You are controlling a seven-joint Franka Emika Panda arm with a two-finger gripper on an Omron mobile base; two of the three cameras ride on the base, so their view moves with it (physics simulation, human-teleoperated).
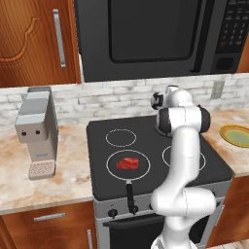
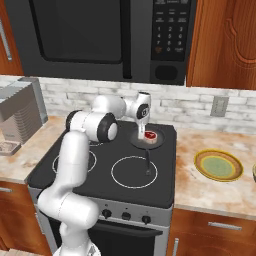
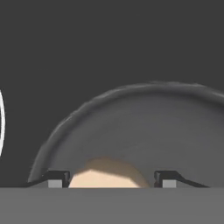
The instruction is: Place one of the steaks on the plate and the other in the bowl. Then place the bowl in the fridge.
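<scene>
left base view, front pan: a dark pan (image 1: 128,165) sits on the near left burner, handle toward the stove front; one steak (image 1: 127,163) lies flat in it, untouched.
left base view, arm: the arm reaches to the back right of the stove (image 1: 146,189), its own links hiding what it works on.
left base view, plate: a green and yellow plate (image 1: 235,135) waits on the right counter, bare.
right base view, rear pan: a second pan (image 2: 148,140) holds the other steak (image 2: 149,135); the gripper (image 2: 142,131) stands straight down onto it, likely so the fingers straddle the flat meat.
hand view, claw: the two fingertips (image 3: 57,178) stand partly closed with a pale piece of the steak between them; contact cannot be told.
hand view, judgement: the step looks like gripping this steak for the plate.
</scene>
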